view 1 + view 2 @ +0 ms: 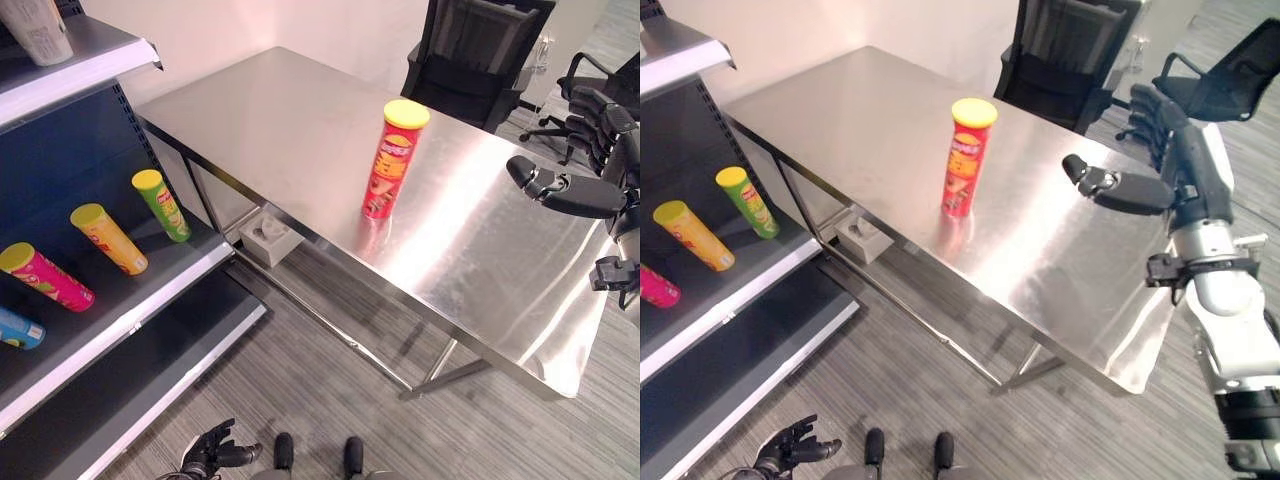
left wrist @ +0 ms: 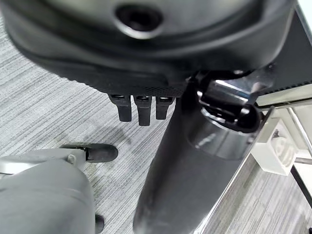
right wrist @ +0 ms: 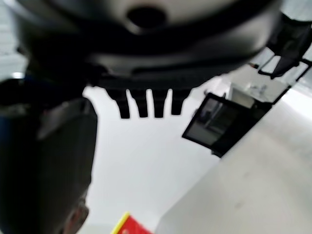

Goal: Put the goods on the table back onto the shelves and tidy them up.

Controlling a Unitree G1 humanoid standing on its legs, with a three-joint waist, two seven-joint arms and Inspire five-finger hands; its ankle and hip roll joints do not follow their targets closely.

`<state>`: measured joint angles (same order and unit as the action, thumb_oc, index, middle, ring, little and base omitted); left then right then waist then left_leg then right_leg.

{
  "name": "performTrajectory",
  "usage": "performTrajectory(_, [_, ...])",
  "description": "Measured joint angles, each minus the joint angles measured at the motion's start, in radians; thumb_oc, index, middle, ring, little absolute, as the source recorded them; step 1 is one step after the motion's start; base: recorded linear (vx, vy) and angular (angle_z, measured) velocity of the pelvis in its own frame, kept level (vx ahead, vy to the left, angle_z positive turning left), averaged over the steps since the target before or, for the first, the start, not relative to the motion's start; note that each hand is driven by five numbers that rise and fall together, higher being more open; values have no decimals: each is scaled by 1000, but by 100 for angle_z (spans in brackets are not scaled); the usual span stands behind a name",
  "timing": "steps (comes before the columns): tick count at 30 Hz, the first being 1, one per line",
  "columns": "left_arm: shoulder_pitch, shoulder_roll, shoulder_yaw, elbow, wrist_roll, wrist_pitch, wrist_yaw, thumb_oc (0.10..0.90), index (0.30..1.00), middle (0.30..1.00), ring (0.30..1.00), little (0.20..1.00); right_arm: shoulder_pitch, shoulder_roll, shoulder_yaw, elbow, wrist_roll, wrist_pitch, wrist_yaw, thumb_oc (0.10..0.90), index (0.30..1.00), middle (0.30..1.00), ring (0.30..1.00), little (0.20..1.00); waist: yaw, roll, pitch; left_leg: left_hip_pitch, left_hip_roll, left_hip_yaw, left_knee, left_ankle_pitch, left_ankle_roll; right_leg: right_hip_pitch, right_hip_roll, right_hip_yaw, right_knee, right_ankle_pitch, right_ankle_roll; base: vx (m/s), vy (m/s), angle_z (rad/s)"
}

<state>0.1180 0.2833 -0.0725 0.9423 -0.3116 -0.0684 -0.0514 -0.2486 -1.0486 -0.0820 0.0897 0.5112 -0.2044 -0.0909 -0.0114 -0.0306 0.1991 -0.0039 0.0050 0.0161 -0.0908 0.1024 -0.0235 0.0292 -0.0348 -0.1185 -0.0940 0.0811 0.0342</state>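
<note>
A: Where's the red cylindrical snack can with the yellow lid (image 1: 395, 160)?
B: Upright at frame centre on the shiny steel table (image 1: 270, 120).
A: And the hands?
B: Right hand (image 1: 1140, 165), right of frame, fingers spread, empty. Left hand (image 1: 212, 452), bottom edge, loosely relaxed, empty.

Red can (image 1: 392, 162) with yellow lid on silver table (image 1: 300, 120); green (image 1: 162, 204), orange (image 1: 108, 238), pink (image 1: 45, 276) cans shelved.

Behind my desk there's a black office chair (image 1: 478, 55) pushed up close, a second one (image 1: 1228, 82) off to the right, and a small white block (image 1: 268, 238) on the grey striped carpet (image 1: 330, 400).
</note>
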Motion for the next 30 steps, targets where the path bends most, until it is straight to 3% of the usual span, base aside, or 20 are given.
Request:
performTrajectory(3, [4,2,11,6,0,-3,4,800,900,900,900,900,-13,0,6,-40,-26,0,10,800,900,900,900,900,25,-2,1,6,-25,7,1,-6,31,5,-25,18,0,5,7,62,106,0])
performTrajectory(11, [7,13,17,31,11,-4,6,800,900,900,900,900,-170,0,165,-17,-26,12,46,800,900,900,900,900,69,-29,14,32,-21,27,1,-17,33,27,-24,47,0,-2,23,29,46,-2])
performTrajectory(20, [18,17,17,31,10,-4,15,800,900,900,900,900,-212,-6,242,-4,-26,24,68,800,900,900,900,900,82,-87,5,23,-20,29,-2,-23,27,19,-26,52,0,-17,43,8,9,-2])
performTrajectory(30, [31,24,20,31,9,-4,24,800,900,900,900,900,-317,-58,345,134,-67,53,65,800,900,900,900,900,85,-95,-4,12,-22,21,1,-18,32,11,-27,40,0,-10,35,6,-2,2])
